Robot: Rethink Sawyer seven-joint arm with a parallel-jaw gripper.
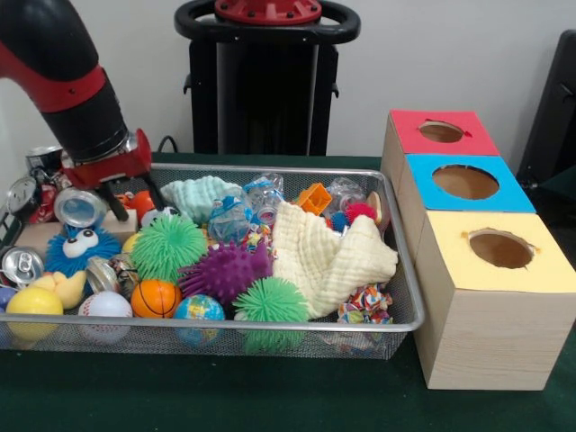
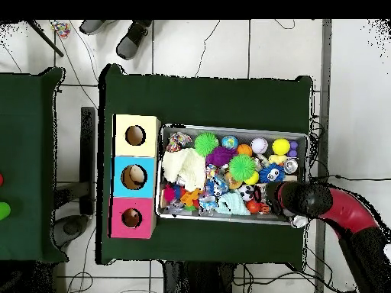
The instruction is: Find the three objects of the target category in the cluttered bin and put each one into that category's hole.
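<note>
The red and black gripper (image 1: 133,200) hangs over the far left corner of the wire mesh bin (image 1: 400,256), its two dark fingers (image 1: 115,200) spread apart above a small orange toy and holding nothing. Beside it lie a blue furry ball with googly eyes (image 1: 79,248) and a green spiky rubber ball (image 1: 168,245). A cream muslin cloth (image 1: 328,252) covers part of the bin's right half. Along the bin's right edge stands a wooden box with a red-topped hole (image 1: 441,131), a blue-topped hole (image 1: 465,182) and a yellow-topped hole (image 1: 500,248).
</note>
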